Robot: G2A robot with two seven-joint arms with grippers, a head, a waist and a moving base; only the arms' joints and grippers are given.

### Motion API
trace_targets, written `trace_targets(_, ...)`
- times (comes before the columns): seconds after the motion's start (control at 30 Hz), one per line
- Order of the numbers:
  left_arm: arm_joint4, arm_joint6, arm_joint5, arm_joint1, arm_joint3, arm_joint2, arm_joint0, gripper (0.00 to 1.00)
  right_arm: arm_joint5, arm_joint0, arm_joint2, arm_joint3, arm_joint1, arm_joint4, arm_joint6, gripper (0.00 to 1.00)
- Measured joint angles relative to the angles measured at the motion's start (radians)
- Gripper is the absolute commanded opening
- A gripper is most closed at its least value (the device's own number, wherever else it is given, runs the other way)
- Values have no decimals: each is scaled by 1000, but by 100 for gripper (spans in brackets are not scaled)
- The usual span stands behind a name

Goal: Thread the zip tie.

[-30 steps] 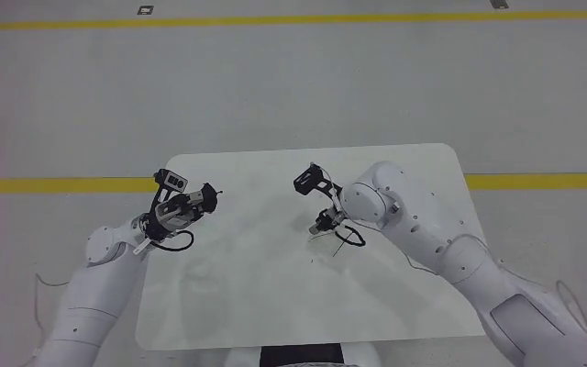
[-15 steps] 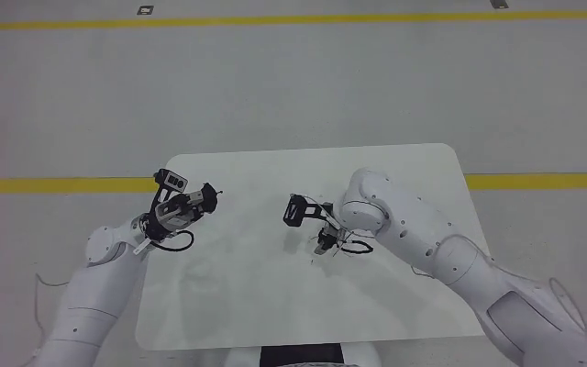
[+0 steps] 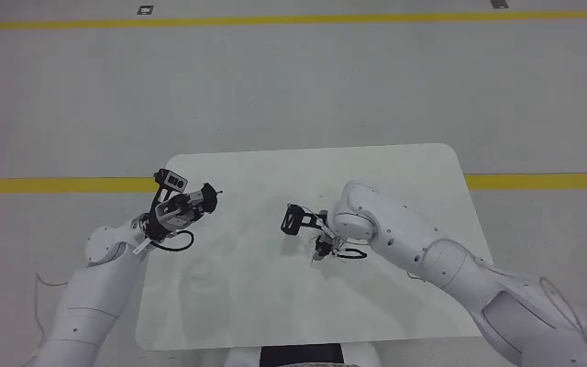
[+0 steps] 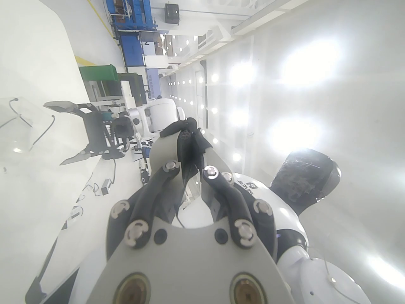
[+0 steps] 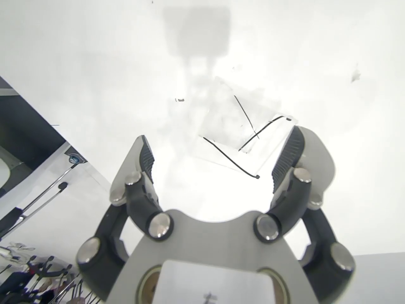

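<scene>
Stage: probably pick-up. Thin black plastic zip ties (image 5: 231, 159) lie crossed on a clear plastic sheet (image 5: 221, 112) at the middle of the white table (image 3: 248, 303). Right gripper (image 5: 220, 136) hangs just above, jaws wide, presumably to straddle one. Left gripper (image 4: 186, 127), pinched shut, sits raised at the left edge, clear of the work.

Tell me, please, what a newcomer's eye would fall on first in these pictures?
The open right gripper hangs over the middle of the white table, right above a few thin black zip ties lying on a clear plastic sheet. The left gripper is shut and sits near the table's left edge, well apart from them.
</scene>
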Motion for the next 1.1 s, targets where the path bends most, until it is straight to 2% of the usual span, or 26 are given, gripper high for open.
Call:
trace_targets(0.23,0,0,0,0,0,0,0,0,1,-1,1,-3,0,1,-5,100)
trace_targets(0.4,0,0,0,0,0,0,0,0,0,-12,1,-23,5,-55,-21,100)
trace_targets(0.43,0,0,0,0,0,0,0,0,0,-12,0,-28,6,-60,-17,57)
trace_targets(0.47,0,0,0,0,0,0,0,0,0,-11,0,-33,8,-65,-12,45)
trace_targets(0.57,0,0,0,0,0,0,0,0,0,-7,7,-50,13,-83,-3,29)
trace_targets(0.7,0,0,0,0,0,0,0,0,0,-9,13,-76,20,-108,13,23)
trace_targets(0.93,0,0,0,0,0,0,0,0,0,-5,-5,-64,20,-130,18,23)
trace_targets(1.03,0,0,0,0,0,0,0,0,0,-3,-20,-46,15,-140,8,30)
trace_targets(1.1,0,0,0,0,0,0,0,0,0,0,-34,-31,10,-151,4,29)
